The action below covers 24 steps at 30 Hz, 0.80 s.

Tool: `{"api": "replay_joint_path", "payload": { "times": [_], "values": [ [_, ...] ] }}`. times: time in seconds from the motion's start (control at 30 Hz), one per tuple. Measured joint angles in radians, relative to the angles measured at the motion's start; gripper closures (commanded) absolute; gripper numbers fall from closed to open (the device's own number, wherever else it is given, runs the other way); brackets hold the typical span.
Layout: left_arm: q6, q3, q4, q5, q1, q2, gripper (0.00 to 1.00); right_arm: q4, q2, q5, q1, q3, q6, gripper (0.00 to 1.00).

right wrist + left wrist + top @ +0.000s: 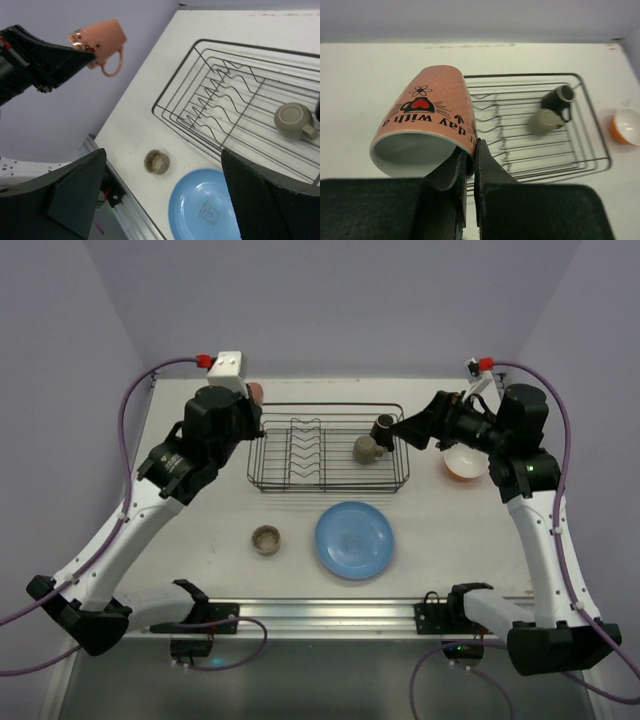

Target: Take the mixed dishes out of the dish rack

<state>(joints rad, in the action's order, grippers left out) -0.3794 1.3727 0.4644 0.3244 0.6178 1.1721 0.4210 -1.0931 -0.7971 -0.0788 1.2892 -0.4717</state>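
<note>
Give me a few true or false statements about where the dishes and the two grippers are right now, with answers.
1. The left gripper clamps the pink cup by its rim. True.
2. The blue plate stands in the dish rack. False: it lies flat on the table, in front of the rack.
3. The dark brown cup and the olive-grey cup are inside the rack. True.
4. The right gripper is shut on the beige cup. False: it is open, and that cup sits on the table.
5. The orange bowl is in the rack. False: it sits on the table, right of the rack.
</note>
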Motion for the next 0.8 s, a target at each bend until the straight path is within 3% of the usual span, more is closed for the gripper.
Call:
{"api": "replay_joint_path", "payload": {
  "times": [0.2, 0.37, 0.63, 0.8],
  "values": [
    [0.01, 0.046, 0.27, 0.158, -0.112, 0.089, 1.0, 0.099, 0.046, 0.106, -0.013, -0.052, 0.069, 0.01],
    [0.011, 0.026, 0.452, 0.174, -0.2, 0.181, 1.0, 0.163, 0.043, 0.167, -0.034, -0.051, 0.121, 0.01],
    [0.095, -0.137, 0.461, -0.002, -0.46, 0.198, 1.0, 0.197, 0.042, 0.18, -0.049, -0.05, 0.156, 0.01],
    [0.133, -0.137, 0.44, -0.132, -0.5, 0.336, 1.0, 0.201, 0.043, 0.178, -0.055, -0.05, 0.165, 0.01]
  ]
}}
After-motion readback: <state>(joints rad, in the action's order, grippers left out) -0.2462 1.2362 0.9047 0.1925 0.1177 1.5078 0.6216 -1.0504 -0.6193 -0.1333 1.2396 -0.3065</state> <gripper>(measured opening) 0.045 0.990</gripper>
